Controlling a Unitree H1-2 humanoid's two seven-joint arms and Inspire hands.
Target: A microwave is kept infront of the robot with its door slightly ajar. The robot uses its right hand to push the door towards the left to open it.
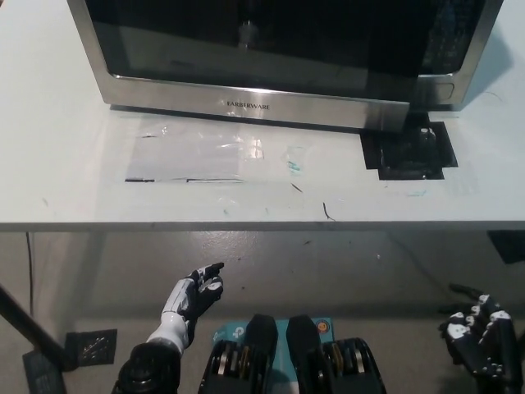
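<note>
Hands first: both sit low, below the table edge, nowhere near the microwave. Left hand (pixel 195 297) is at about 7 o'clock in the frame, forearm rising from the bottom edge, palm turned up-ish with the fingers loosely spread and pointing toward 1 o'clock. It holds nothing. Right hand (pixel 482 331) is tucked into the 5 o'clock corner, partly cut off by the frame edge. Its fingers look curled loosely with gaps between them, gripping nothing, though it's dark down there and hard to read in detail.

One microwave (pixel 287 57) fills the 12 o'clock area, stainless steel with a dark glass door (pixel 246 41) and a brand name on the lower trim. Its door's right edge stands out a bit from the body at roughly 2 o'clock, so it's a crack ajar. It sits on one white table (pixel 66 180), well apart from both hands.

On the tabletop I count one black patch (pixel 408 152) under the microwave's right front corner at 2 o'clock, plus one clear taped rectangle (pixel 197 156) right in front of the door. Some pen scribbles too. On the floor at 8 o'clock there are two dark square markers (pixel 90 346).
</note>
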